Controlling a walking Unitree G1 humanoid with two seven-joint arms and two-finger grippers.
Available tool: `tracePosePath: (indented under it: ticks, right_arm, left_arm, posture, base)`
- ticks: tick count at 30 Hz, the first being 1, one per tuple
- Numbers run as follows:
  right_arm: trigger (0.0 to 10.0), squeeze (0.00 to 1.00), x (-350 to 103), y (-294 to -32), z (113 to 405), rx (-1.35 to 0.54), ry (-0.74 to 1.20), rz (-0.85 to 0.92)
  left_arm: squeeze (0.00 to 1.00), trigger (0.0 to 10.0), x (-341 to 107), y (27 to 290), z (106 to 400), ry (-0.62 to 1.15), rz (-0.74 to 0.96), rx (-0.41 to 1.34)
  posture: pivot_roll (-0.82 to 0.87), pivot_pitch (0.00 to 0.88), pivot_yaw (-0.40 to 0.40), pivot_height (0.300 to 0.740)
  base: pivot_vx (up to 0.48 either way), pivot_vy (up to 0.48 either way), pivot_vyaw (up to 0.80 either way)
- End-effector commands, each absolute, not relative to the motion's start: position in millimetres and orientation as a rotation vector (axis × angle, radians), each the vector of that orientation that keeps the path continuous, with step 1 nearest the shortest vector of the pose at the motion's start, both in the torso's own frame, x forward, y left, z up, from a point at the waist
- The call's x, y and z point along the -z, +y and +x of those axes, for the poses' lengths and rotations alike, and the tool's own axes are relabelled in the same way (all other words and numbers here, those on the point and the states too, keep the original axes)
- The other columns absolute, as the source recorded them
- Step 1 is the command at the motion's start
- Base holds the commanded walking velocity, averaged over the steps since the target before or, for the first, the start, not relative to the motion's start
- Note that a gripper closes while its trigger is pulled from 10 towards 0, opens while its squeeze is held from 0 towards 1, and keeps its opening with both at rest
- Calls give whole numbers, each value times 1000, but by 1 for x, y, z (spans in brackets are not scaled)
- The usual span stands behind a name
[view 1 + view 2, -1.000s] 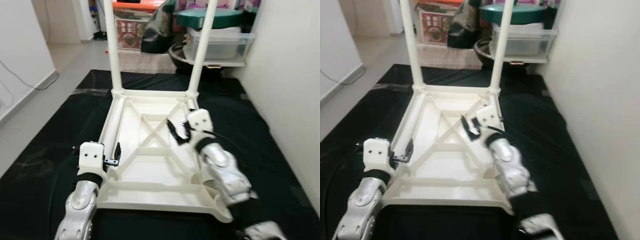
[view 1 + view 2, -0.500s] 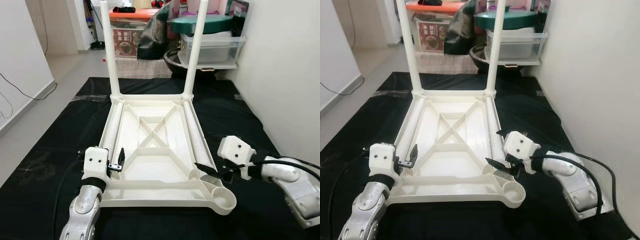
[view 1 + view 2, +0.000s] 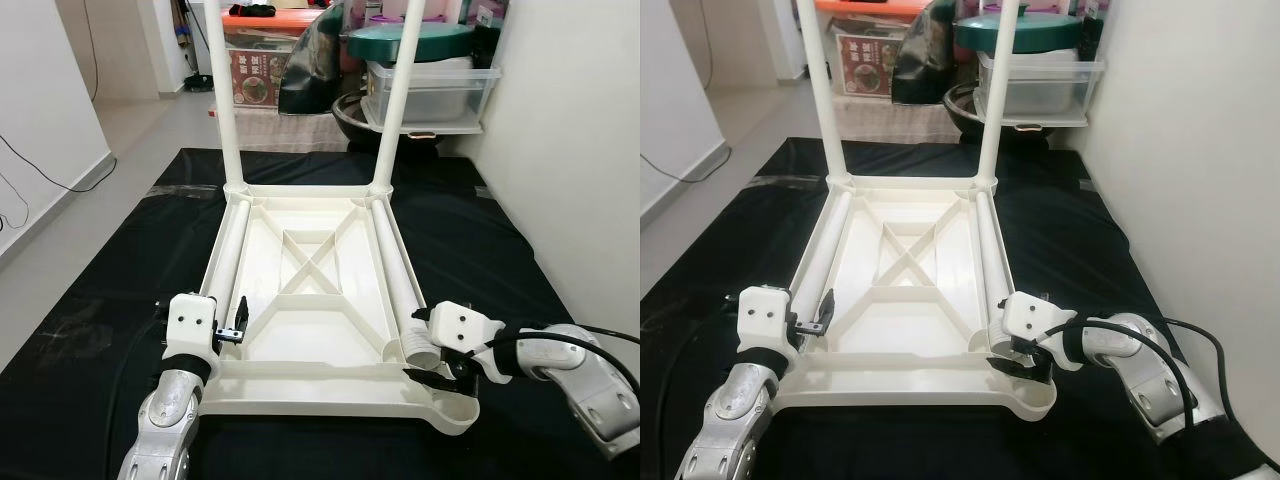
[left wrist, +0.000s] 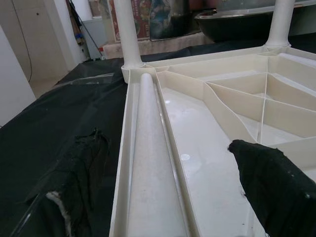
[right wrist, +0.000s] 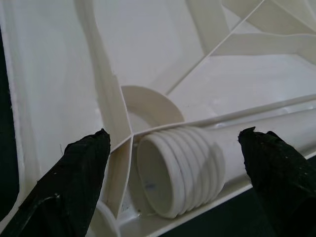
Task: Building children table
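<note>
The children's table (image 3: 310, 300) is seen upside down on the black floor mat (image 3: 90, 300), two legs already standing at its far corners. At the near left, the left tool (image 3: 238, 325) is held open over the loose leg (image 4: 148, 163) lying along that edge. Across to the right, the right tool (image 3: 1015, 358) is spread wide around the threaded end (image 5: 173, 173) of the other loose leg (image 3: 400, 285) (nothing gripped yet). A pinch on the ribbed end alone could let that leg roll or slip away, judging by its round, smooth surface.
</note>
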State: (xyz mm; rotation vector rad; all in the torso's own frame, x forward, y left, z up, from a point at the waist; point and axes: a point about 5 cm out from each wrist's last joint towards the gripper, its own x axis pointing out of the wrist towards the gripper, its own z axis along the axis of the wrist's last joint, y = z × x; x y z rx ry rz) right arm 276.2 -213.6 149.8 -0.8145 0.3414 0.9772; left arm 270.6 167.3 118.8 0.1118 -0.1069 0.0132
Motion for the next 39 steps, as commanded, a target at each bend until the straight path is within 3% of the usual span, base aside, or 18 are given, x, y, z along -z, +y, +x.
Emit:
tracePosePath:
  ticks: [1, 14, 27, 34, 36, 39]
  right_arm:
    - [10000, 0, -147, -219, 273, -998, 379, -823]
    - [10000, 0, -154, -231, 296, -812, 391, -806]
    - [10000, 0, -152, -236, 299, -759, 407, -849]
    - [10000, 0, -166, -228, 323, -447, 222, -793]
    - [10000, 0, -165, -220, 325, -283, 139, -686]
    - [10000, 0, -163, -218, 323, -246, 122, -658]
  left_arm:
    - [0, 10000, -119, 169, 271, -112, 122, -16]
    - [0, 10000, -118, 165, 272, -113, 117, -4]
    - [0, 10000, -118, 164, 273, -113, 118, 2]
    - [0, 10000, -118, 164, 273, -113, 121, 2]
    - [0, 10000, -118, 165, 273, -113, 124, -3]
    - [0, 10000, -118, 165, 272, -113, 125, -5]
  posture:
    - [-1, 0, -42, 740]
    - [-5, 0, -42, 740]
    - [-10, 0, -38, 740]
    - [-6, 0, -41, 740]
    - [1, 0, -41, 740]
    - [1, 0, -39, 740]
  base:
    - [0, 0, 0]
    - [0, 0, 0]
    - [0, 0, 0]
    - [0, 0, 0]
    - [0, 0, 0]
    - [0, 0, 0]
